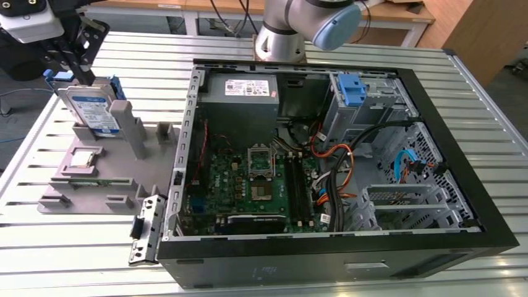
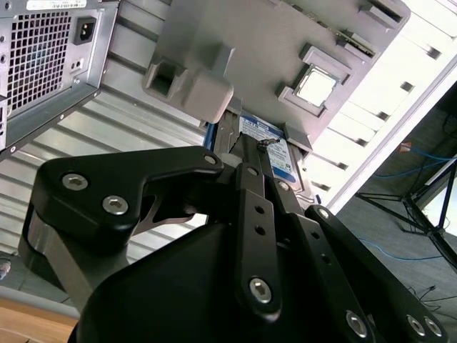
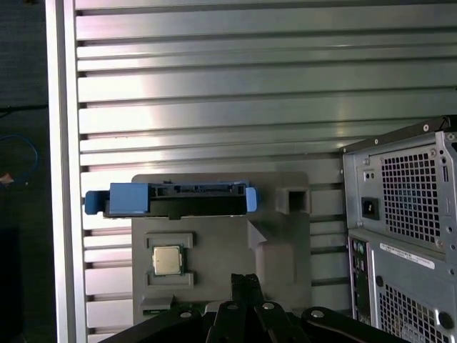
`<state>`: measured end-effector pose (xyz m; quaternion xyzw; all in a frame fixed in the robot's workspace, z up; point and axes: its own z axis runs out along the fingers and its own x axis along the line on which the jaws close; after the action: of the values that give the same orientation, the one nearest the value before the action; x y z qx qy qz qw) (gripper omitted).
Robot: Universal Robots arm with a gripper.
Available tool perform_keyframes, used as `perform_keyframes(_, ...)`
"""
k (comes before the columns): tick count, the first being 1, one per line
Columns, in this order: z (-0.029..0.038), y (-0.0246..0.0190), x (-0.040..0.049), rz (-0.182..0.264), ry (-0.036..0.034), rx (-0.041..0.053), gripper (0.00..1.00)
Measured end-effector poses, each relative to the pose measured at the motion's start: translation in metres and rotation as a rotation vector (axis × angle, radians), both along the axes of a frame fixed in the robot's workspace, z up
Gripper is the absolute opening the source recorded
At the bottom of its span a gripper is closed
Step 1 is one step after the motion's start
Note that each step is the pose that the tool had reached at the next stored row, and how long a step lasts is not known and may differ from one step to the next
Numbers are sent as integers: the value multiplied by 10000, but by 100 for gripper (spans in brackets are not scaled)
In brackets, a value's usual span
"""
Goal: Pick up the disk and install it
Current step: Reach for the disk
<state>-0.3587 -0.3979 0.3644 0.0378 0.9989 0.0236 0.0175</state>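
The tool (image 1: 84, 79) hangs with its two thin black fingers pressed together and nothing between them; both wrist views show them as one narrow bar (image 2: 261, 143) (image 3: 246, 279). Its tip sits right over the disk (image 1: 93, 110), at the top edge. I cannot tell whether they touch.

The disk stands on edge in a slot of a grey holder (image 1: 95, 185). It is a flat silver slab with a white-and-blue label. In the second wrist view the label (image 2: 282, 161) shows just past the fingertips. Blue plastic rails run along its sides, and in the first wrist view the disk (image 3: 171, 201) shows edge-on, a dark strip with a blue rail at each end.

The holder is matt grey plastic, blocky, with upright posts and shallow pockets. One pocket beside the disk carries a square chip (image 1: 80, 159) with a shiny metal lid (image 3: 168, 259).

The holder rests on a worktop (image 1: 83, 260) of ribbed, bright aluminium slats.

Towards the exterior view's right lies an open black case (image 1: 330, 260), on its side. Inside are a green board (image 1: 247, 185), loose orange and black cables (image 1: 338, 151), a grey metal box (image 1: 243, 90) with a white sticker, and a bare blue bracket (image 1: 350, 90) in a bay.

Behind the case rises the arm (image 1: 310, 21), smooth grey with a blue cap.
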Motion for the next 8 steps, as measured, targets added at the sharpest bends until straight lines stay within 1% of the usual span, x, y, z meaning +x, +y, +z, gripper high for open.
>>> perform_keyframes(4, 0, 19, 0, 0, 0, 0, 10)
perform_keyframes(8, -1, 21, 0, 1, 0, 1, 10)
